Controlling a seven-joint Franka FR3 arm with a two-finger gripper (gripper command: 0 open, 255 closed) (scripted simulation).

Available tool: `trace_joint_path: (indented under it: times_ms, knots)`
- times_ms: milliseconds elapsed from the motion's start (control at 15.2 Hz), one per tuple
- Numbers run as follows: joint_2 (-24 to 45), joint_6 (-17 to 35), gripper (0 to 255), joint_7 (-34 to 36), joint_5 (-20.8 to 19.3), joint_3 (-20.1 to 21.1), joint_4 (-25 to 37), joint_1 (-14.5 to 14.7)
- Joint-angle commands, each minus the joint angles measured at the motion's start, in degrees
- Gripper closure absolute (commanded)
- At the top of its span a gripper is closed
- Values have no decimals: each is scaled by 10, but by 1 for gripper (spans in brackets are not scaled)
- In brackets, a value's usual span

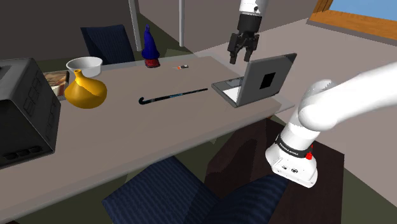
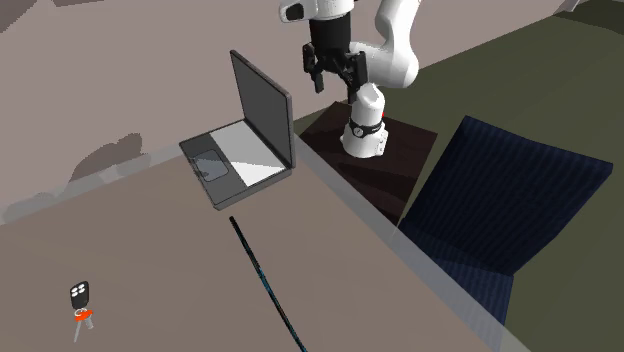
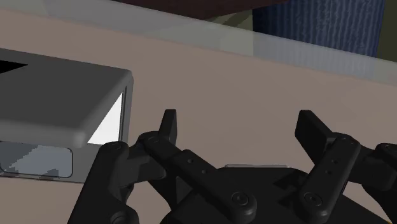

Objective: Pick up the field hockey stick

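Above the open laptop [image 1: 257, 81] at one end of the table [image 1: 159, 137], the white arm's black gripper [image 1: 242, 56] hangs in the air, spread wide and holding nothing. The wrist view looks past the parted fingers at the laptop's corner and bare tabletop, with no stick between them. The hockey stick [image 1: 173, 95], a thin dark shaft with a touch of blue and a hooked head, lies flat on the table to the laptop's left in the shoulder view, its hooked end pointing toward a yellow vase [image 1: 84, 92] and a white bowl [image 1: 84, 64]. Nothing touches it. In the second exterior view it runs from just short of the laptop toward the picture's lower edge, with a key fob [image 2: 81, 294] well apart on the left. By the look of things the task has barely begun: the approach, the descent over the shaft, the closing of the fingers and the lift are all left to do. The gripper would first have to clear the laptop sideways.
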Motion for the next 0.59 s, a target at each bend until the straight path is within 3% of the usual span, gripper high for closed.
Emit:
trace_joint_path:
  times_ms: [0, 528]
  knots:
    - [0, 0, 0, 0, 0, 0, 0, 0]
    - [158, 134, 0, -186, -34, -51, 23, 34]
